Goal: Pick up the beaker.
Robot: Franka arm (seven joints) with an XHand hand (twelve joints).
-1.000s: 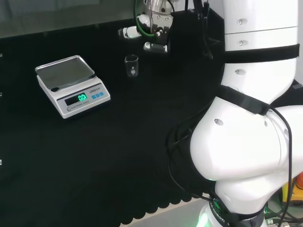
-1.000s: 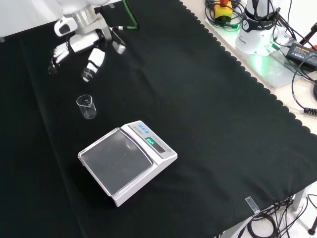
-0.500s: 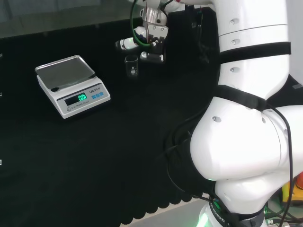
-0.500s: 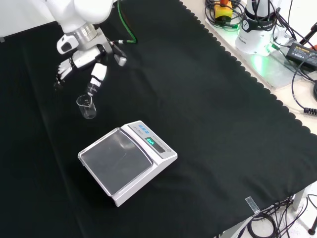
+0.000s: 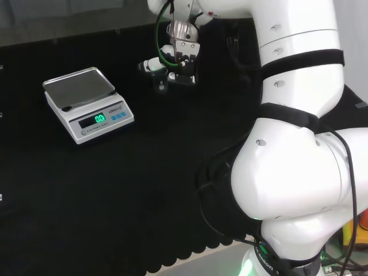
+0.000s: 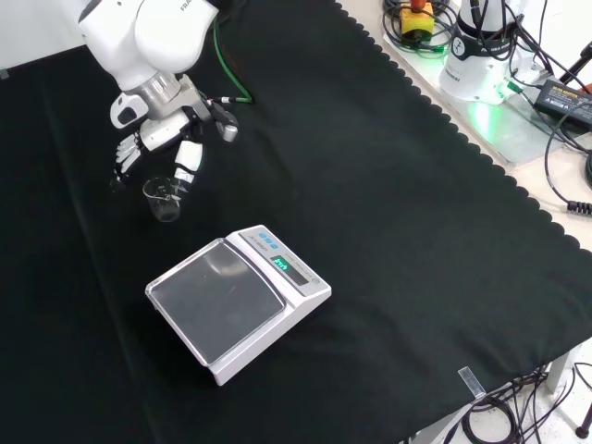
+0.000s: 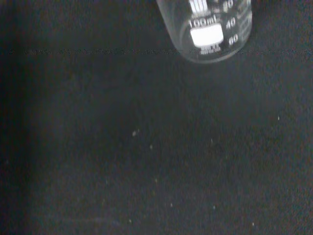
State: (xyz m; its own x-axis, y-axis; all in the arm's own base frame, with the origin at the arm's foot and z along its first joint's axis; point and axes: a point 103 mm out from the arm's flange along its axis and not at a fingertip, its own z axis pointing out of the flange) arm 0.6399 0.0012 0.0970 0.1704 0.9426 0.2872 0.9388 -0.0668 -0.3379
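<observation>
— Nearest in the front view: scale [image 6: 239,310], flat pan, low on the cloth [image 6: 388,231]. Nothing on it.

— Just beyond, up and left?

— Beaker [image 6: 163,199], upright on the cloth, apart from the scale. Clear glass, looks empty. Close up in the wrist view [image 7: 210,29], printed marks facing the camera.

— And the hand?

— Right at the beaker [image 6: 157,148]. Fingers spread to either side, relaxed, not curled round the glass. Holding nothing yet, by the look. Thumb side near the rim on the right, other fingers off to the left. Contact hard to judge.

— Same in the head view?

— Beaker [image 5: 160,82] right of the scale [image 5: 87,103], hand [image 5: 172,66] crowding it from above and right.

— Likely trouble?

— Tipping, mostly. Light glass, narrow base: one finger arriving before the rest probably knocks it over or slides it on the cloth.

— Toward the scale?

— Possibly, if pushed nearer in the front view. Also slipping: smooth wall, so closing high at the rim could squeeze it out. Closing off-centre risks a tilted lift.
</observation>
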